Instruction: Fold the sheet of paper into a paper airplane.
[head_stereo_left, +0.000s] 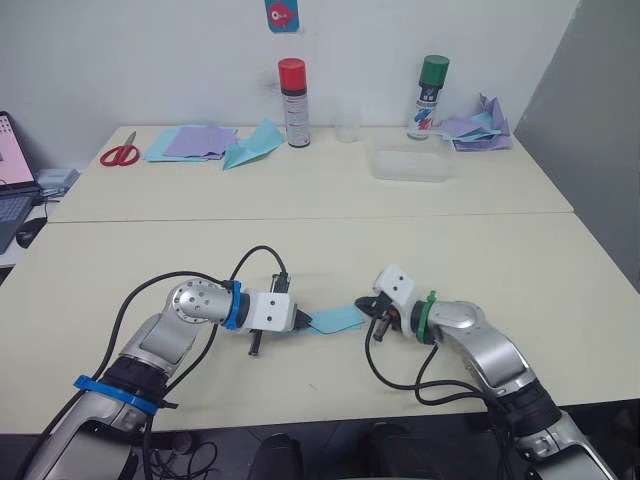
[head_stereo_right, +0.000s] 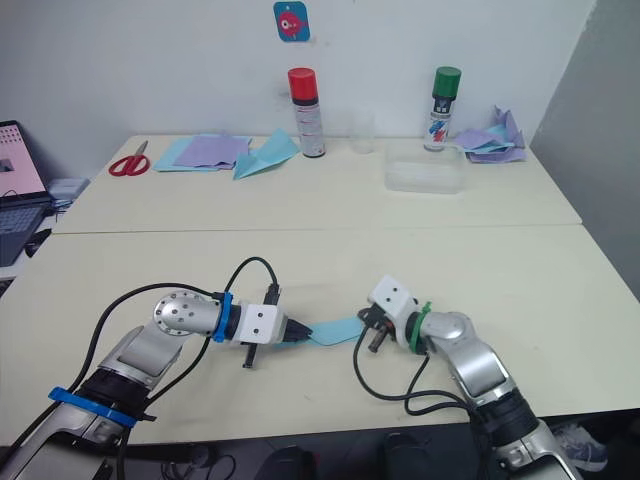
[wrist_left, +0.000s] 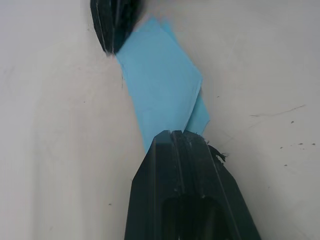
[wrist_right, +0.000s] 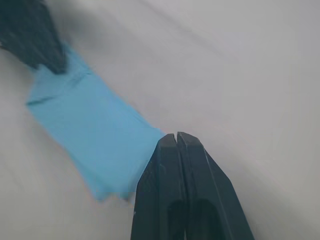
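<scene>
a small folded piece of sky-blue paper, the sheet of paper (head_stereo_left: 335, 320), lies between two grippers on the near part of the cream table (head_stereo_left: 480, 250). the left gripper (head_stereo_left: 303, 322) is clamped on its end at 9 o'clock, the right gripper (head_stereo_left: 366, 309) closed but empty at its end at 3 o'clock. the paper shows layered, angled edges and a flat, doubled body. at 12 o'clock, far back, stand a red-capped spray can (head_stereo_left: 293, 103) and a green-capped spray can (head_stereo_left: 430, 96).
</scene>
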